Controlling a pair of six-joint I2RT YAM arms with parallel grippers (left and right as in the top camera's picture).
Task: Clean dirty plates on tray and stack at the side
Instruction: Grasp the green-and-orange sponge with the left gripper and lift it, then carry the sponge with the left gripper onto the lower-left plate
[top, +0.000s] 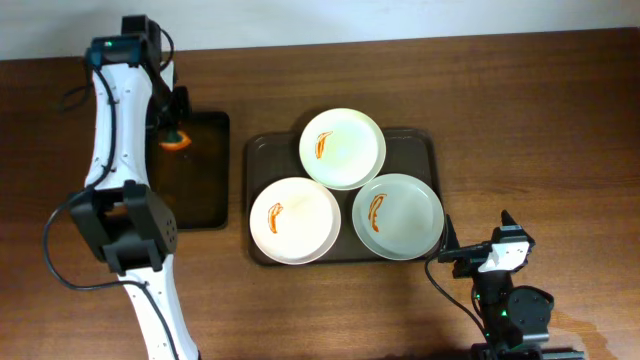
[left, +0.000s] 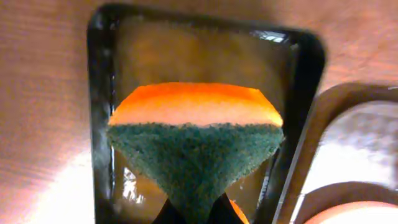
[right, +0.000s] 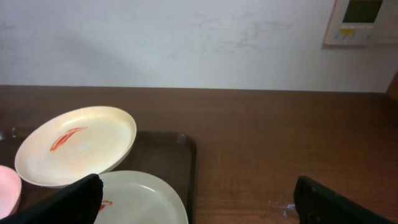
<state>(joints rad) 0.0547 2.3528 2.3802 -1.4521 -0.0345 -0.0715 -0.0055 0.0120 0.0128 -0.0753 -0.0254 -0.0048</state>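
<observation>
Table (top: 540, 110): brown wood, with everything below on it.
Tray (top: 268, 160): sits between the two grippers. It is off to the right of the left gripper (top: 172, 128), and ahead and to the left of the right gripper (top: 476, 230).
Black tray (top: 200, 190): narrow, directly below the left gripper. It lies just beside the tray with a strip of table between them.
Plates: all three are on the tray, each streaked orange-red and unwiped.
- Cream plate (top: 342, 148): farthest ahead of the right gripper, tilted, its edge lying over the other two.
- White plate (top: 295, 220): on the tray's side nearest the left arm.
- Mint plate (top: 397, 216): just left of the right gripper's left finger.

Sponge (left: 196, 143): orange with a green scrub face. The left gripper is clenched on its middle. It is held over the far end of the black tray, and doesn't touch it.
Right gripper: fingers spread wide with nothing between them. It sits by the tray's near right corner, clear of the rim, pointing toward the wall (right: 186, 37).
</observation>
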